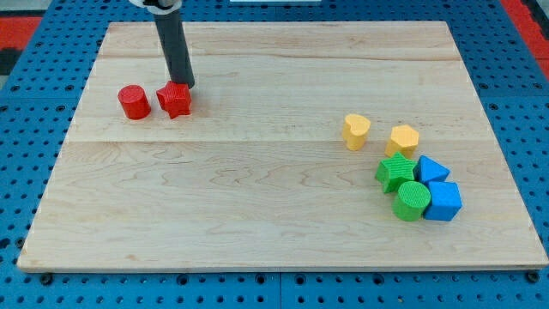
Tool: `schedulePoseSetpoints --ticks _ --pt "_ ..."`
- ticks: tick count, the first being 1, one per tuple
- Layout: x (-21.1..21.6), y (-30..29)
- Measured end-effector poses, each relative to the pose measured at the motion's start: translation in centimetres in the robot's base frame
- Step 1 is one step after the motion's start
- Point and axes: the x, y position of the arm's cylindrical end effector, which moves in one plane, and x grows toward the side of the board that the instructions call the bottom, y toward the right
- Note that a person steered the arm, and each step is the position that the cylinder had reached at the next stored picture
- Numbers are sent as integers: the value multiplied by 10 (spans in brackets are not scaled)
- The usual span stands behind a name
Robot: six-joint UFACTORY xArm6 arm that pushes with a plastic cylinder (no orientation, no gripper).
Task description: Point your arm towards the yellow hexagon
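My tip (186, 86) touching the red star (175, 100), well apart from the yellow hexagon (402, 139); no jaws on this rod

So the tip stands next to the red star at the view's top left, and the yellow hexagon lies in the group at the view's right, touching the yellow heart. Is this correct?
Not entirely. In the camera view the yellow hexagon does not touch the yellow heart: a strip of bare board shows between them. The rest holds: my tip stands next to the red star at the view's top left, and the hexagon lies in the group at the view's right.
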Motion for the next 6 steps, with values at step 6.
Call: schedulePoseSetpoints --ticks 6 --pt "43 419"
